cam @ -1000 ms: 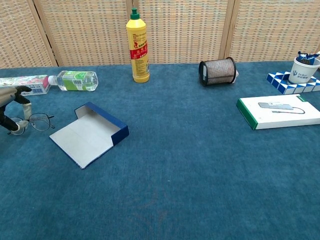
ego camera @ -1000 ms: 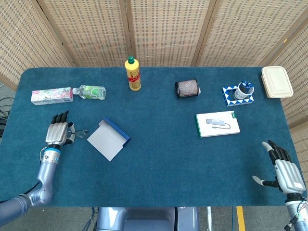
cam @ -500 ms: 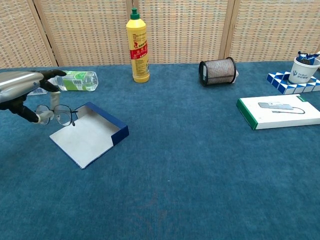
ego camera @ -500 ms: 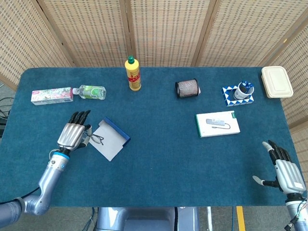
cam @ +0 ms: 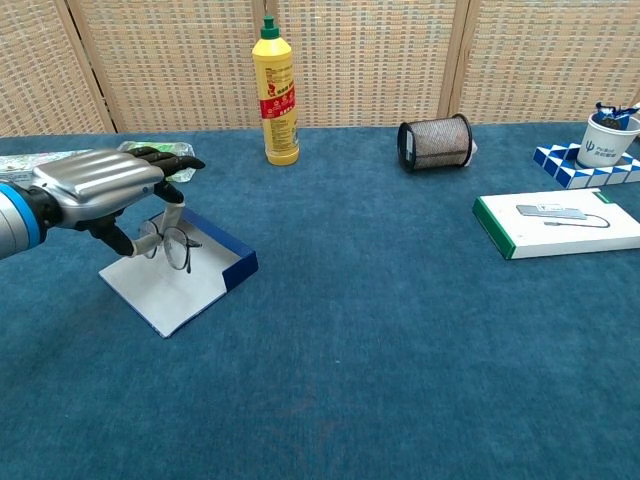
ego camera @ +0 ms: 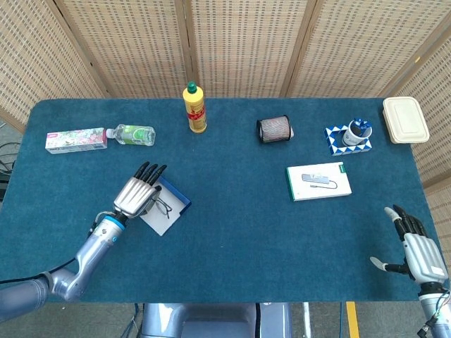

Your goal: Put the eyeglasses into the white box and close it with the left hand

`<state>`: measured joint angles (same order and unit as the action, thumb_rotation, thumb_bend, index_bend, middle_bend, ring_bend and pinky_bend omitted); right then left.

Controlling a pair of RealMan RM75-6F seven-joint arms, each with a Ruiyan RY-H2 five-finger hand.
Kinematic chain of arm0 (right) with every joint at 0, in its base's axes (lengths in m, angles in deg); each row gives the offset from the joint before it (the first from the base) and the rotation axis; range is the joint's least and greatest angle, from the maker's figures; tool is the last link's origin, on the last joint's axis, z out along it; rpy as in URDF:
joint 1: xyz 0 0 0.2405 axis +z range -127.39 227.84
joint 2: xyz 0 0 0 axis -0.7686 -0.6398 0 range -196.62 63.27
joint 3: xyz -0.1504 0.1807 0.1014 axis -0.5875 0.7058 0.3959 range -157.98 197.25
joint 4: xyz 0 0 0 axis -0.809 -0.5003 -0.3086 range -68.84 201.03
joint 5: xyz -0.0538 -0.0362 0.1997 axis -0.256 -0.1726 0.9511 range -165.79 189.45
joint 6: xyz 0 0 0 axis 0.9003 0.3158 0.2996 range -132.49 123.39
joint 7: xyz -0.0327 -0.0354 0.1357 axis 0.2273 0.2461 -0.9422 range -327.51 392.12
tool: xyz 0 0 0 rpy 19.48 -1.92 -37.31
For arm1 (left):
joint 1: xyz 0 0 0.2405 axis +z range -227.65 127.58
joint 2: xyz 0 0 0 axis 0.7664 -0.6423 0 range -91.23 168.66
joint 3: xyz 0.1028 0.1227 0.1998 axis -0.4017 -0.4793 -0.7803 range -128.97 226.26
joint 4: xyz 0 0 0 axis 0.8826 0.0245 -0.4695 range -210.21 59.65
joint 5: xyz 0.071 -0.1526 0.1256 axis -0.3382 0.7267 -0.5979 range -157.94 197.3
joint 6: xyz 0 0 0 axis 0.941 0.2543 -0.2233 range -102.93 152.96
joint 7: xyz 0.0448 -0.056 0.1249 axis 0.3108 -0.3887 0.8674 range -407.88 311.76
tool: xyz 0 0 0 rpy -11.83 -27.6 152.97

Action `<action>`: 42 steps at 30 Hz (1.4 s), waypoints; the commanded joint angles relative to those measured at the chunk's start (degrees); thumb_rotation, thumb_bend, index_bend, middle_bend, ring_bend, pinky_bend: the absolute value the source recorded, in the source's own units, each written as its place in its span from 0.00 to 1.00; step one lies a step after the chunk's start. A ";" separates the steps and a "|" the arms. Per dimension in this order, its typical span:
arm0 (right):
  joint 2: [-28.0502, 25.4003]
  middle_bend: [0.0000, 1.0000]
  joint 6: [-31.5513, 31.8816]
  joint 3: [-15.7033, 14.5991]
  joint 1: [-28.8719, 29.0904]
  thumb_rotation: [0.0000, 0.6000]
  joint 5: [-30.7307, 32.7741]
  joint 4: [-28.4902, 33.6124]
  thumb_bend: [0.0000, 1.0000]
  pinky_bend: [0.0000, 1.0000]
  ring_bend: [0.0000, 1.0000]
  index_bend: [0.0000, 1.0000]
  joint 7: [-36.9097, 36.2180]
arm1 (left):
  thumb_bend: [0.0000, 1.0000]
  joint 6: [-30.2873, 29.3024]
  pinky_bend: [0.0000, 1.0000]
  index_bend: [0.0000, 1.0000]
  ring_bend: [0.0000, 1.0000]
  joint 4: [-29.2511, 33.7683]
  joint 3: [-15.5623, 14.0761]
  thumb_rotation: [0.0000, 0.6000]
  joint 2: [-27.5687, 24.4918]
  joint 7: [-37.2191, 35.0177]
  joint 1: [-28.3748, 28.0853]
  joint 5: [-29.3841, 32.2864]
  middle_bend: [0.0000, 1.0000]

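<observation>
Head view: the left hand hangs over the open white box on the bench, holding the eyeglasses above the tray. The right hand hovers at the near right edge, fingers spread and empty.

Chest view: the left hand pinches the eyeglasses just above the box.

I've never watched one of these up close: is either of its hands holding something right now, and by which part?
The left hand pinches the eyeglasses at the middle of the frame, over the white box. The right hand holds nothing.
</observation>
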<state>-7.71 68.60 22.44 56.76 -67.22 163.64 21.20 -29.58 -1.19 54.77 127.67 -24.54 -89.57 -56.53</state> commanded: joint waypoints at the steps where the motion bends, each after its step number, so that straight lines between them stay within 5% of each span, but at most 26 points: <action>1: -0.02 0.00 -0.09 0.00 0.03 1.00 0.03 0.00 0.00 0.00 0.00 0.00 -0.05 | 0.47 0.78 0.00 0.66 0.00 -3.36 -0.55 1.00 1.57 0.73 -1.02 -0.65 0.00; 30: -0.16 0.00 -0.69 0.04 0.27 1.00 0.45 0.23 0.00 0.00 0.00 0.00 -0.11 | 0.46 -0.93 0.00 0.64 0.00 -21.29 -3.47 1.00 10.91 2.29 -4.53 -7.83 0.00; 38: -0.17 0.00 -0.65 0.03 0.27 1.00 0.33 0.13 0.00 0.00 0.00 0.00 -0.38 | 0.42 -2.60 0.00 0.19 0.00 -23.62 -3.76 1.00 12.25 1.58 -4.43 -9.01 0.00; 42: -0.17 0.00 -0.64 0.02 0.28 1.00 0.28 0.10 0.00 0.00 0.00 0.00 -0.40 | 0.41 -3.50 0.00 0.07 0.00 -24.01 -4.05 1.00 11.82 0.52 -4.11 -9.65 0.00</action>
<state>-7.87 67.95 22.46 57.03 -66.94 163.73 20.81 -33.01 -25.14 50.80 139.57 -23.92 -93.76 -66.10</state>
